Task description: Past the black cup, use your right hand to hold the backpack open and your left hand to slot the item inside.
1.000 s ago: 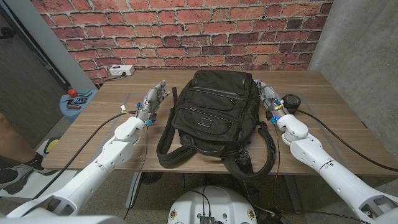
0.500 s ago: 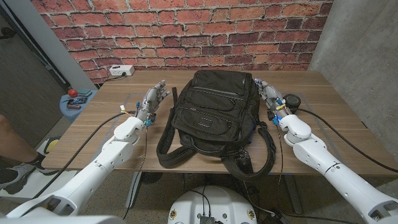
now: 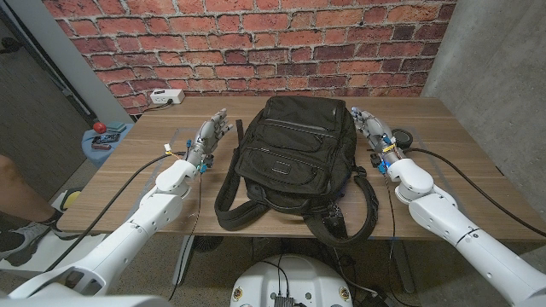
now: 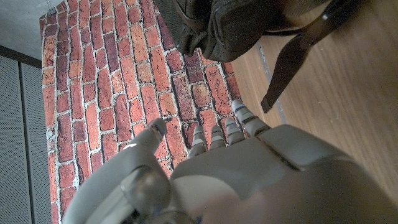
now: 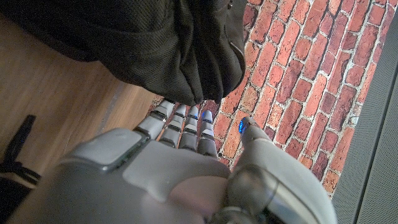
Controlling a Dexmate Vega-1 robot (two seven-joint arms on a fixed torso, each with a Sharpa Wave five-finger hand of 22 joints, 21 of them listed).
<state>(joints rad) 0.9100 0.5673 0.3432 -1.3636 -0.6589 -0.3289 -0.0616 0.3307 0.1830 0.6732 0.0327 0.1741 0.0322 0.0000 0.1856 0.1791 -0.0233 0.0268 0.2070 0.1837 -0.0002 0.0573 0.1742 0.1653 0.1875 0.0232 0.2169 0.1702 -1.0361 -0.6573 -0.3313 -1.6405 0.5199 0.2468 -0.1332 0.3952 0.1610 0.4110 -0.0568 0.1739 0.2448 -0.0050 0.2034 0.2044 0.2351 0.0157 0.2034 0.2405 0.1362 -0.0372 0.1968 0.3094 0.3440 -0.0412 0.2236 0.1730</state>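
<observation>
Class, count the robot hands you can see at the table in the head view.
2: the left hand beside the backpack's left side, the right hand beside its right side.

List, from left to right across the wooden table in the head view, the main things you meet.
Left hand → black fabric backpack → right hand → small round black cup.
</observation>
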